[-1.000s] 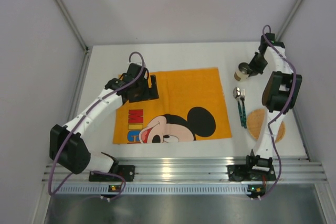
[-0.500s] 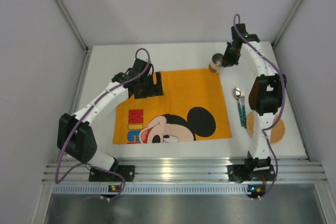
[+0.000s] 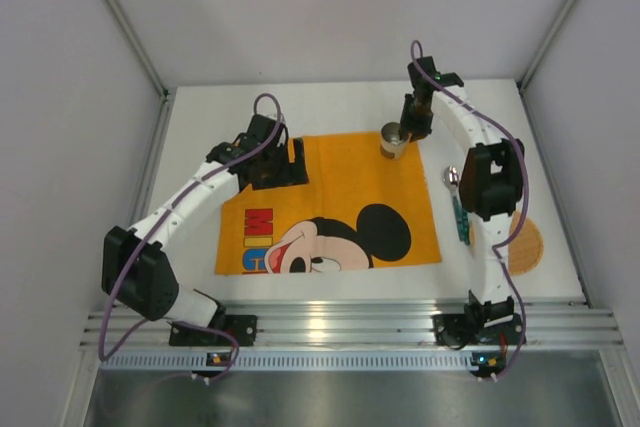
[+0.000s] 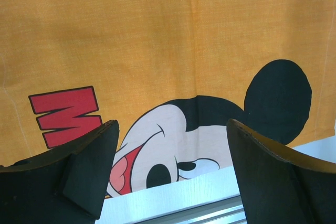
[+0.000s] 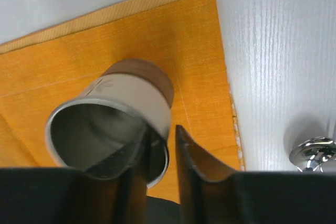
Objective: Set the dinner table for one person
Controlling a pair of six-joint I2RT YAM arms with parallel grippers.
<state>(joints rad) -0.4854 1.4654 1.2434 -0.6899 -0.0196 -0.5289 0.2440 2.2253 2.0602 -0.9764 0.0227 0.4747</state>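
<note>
- Bench – the white top carries an orange cloth laid flat across its middle. A spoon and a cork mat sit on bare surface to the right of it.
- Cup – a metal one, mouth up, at the far right corner of the cloth, just inside the hem. I cannot tell whether its base sits fully down.
- Right gripper: nearly closed, one finger inside the cup's mouth and one outside, astride the wall. The fingers are opening, letting go of the wall.
- Left gripper: spread wide with nothing in it, hovering over the far left part of the cloth.
- Risks, as I judge them:
  - If the right gripper rises before the fingers are clear of the wall, the inner finger could hook the rim and tip the cup.
  - The cup is close to the hem, so a tipped cup could roll onto bare bench towards the spoon.
  - A release with the base not flat could leave the cup rocking.
  - A sideways pull could drag the cup and rumple the cloth corner.
</note>
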